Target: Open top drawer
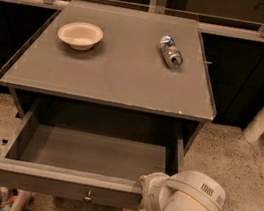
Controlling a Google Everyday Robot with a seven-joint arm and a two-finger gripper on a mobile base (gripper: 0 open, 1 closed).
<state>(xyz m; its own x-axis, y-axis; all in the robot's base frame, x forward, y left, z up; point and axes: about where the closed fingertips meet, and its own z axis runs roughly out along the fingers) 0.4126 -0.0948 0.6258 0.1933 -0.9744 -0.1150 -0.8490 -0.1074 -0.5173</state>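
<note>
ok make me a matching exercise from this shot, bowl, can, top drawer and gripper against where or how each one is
1 bowl
2 can
3 top drawer
4 gripper

A pulled open
B lying on its side, right part of the tabletop
C at the right end of the drawer front
D upright, left part of the tabletop

Pairs: 1-D, 2-B, 3-A, 4-C
</note>
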